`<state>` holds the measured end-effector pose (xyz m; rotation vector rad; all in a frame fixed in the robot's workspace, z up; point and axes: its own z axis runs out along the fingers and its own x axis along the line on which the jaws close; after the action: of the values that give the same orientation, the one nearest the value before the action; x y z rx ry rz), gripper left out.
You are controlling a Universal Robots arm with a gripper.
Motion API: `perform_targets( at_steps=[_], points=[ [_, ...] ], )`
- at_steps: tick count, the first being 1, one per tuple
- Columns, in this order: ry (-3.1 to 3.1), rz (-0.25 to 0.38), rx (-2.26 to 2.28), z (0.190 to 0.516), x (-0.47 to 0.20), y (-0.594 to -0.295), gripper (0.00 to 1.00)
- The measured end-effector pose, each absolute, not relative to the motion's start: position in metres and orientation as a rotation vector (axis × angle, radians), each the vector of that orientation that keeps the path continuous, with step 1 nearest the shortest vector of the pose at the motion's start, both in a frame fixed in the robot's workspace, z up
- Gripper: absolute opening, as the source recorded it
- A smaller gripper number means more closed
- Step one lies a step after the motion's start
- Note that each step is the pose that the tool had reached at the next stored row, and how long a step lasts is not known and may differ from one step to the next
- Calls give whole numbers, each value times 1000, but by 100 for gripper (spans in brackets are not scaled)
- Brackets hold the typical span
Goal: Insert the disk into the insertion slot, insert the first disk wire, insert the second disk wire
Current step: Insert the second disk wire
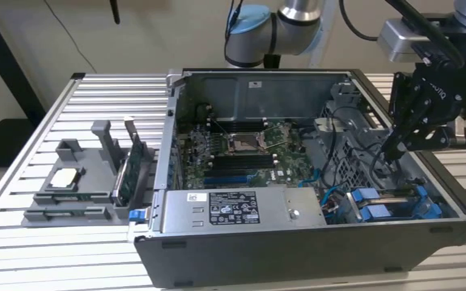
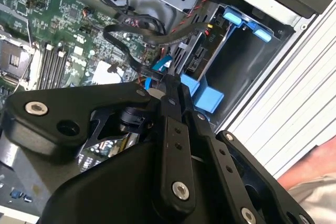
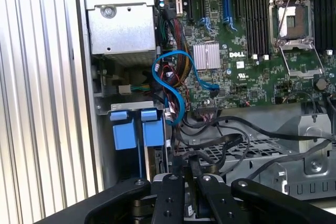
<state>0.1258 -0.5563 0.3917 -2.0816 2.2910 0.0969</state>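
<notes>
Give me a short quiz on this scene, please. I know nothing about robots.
1. True or false: the gripper is over the grey tray.
2. What colour are the fronts of the two drive carriers in the computer case? A red, B blue, C yellow.
3. Fill in: in the exterior view, the grey tray stands on the table to the case's ____.

Key: 1 false, it is over the open case, near the carriers. 2 B. 3 left.
</notes>
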Motion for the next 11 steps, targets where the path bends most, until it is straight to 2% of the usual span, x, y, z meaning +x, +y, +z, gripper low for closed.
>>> perform_targets(
  at_steps=[11],
  points=[
    [2290, 96, -2081, 385, 126, -558, 16]
  ],
)
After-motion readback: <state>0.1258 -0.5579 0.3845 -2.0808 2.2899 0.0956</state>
